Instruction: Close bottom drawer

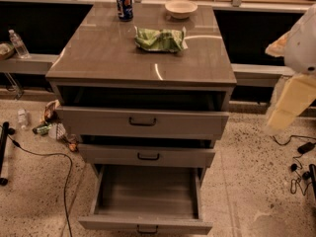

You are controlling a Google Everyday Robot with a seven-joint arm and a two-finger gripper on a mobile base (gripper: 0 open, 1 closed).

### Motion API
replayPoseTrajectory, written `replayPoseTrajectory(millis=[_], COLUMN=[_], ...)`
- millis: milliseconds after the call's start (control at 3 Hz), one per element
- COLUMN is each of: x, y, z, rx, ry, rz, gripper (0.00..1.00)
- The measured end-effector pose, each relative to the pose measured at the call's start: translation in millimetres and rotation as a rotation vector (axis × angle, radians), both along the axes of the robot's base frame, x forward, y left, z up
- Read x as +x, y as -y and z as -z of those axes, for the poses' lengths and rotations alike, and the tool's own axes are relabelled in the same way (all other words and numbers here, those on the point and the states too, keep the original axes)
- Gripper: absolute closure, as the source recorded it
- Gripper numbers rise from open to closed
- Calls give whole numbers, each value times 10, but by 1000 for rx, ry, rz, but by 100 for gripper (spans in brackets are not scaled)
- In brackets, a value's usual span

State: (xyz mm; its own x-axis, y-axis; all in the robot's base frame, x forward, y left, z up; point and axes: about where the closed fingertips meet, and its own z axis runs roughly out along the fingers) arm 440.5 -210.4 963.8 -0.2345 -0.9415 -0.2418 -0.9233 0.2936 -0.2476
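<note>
The bottom drawer (146,195) of the grey-taupe cabinet is pulled far out. Its plain grey box is empty, and its front (113,224) with a small dark bar handle (147,229) sits at the lower edge of the view. My gripper (289,105) hangs at the right edge, higher than the cabinet top. It is well to the right of the cabinet, touching nothing.
The top drawer (143,122) and middle drawer (148,156) stand partly open. On the cabinet top (98,53) lie a blue can (124,4), a white bowl (181,8) and a green bag (160,38). Bottles, litter (49,125) and a cable (59,157) lie on the floor at left, and cables (298,167) at right.
</note>
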Motion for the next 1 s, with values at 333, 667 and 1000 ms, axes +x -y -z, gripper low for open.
replayPoseTrajectory(millis=[333, 667, 1000], x=[-149, -274, -263], y=[-341, -606, -1008], z=[656, 1332, 2078], rx=[151, 214, 203], ry=[-11, -28, -47], rz=[69, 48, -17], gripper=[0, 0, 0])
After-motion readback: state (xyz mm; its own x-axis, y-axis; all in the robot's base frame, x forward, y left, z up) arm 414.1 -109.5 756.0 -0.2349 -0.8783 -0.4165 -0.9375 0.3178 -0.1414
